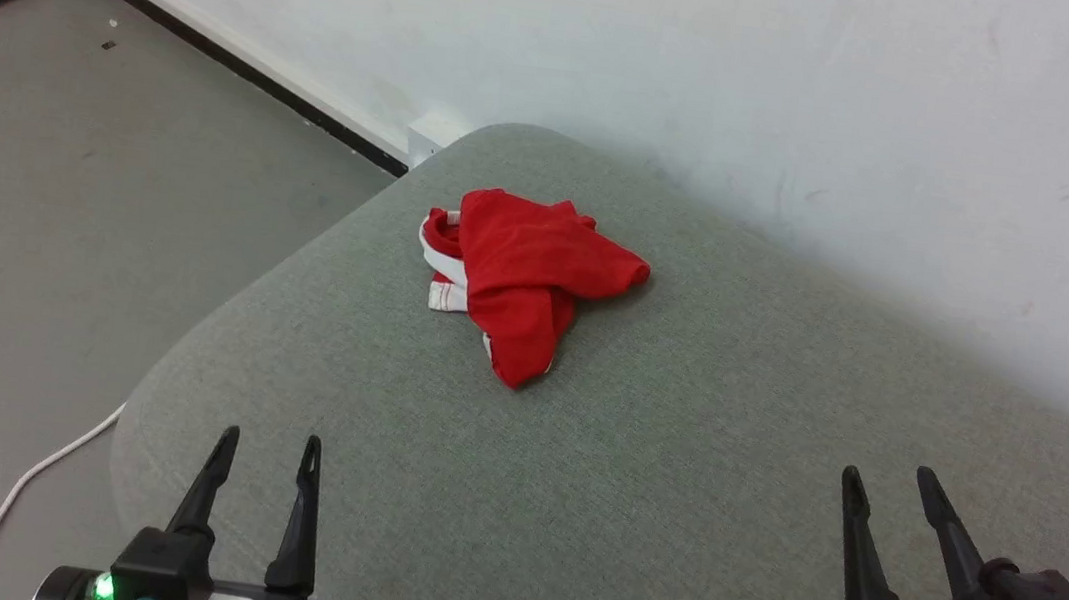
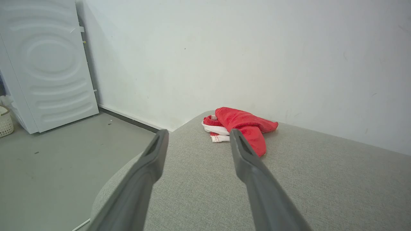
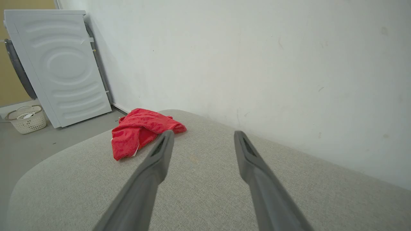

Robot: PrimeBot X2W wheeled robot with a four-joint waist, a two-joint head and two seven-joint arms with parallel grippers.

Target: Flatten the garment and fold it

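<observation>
Head view, garment (image 1: 522, 278) well beyond left claw (image 1: 272, 438)

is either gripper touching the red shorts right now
No, the left gripper and right gripper both hang open, well short of the crumpled shorts.

I am seeing the garment (image 1: 522, 278) as thin, matt red cloth lying on the cushion (image 1: 671, 517), which is showing a coarse grey woven fabric. Beside the cushion the floor (image 1: 49, 235) is looking smooth and dull. My fingers (image 2: 257, 183) are looking like matt dark plastic.
</observation>
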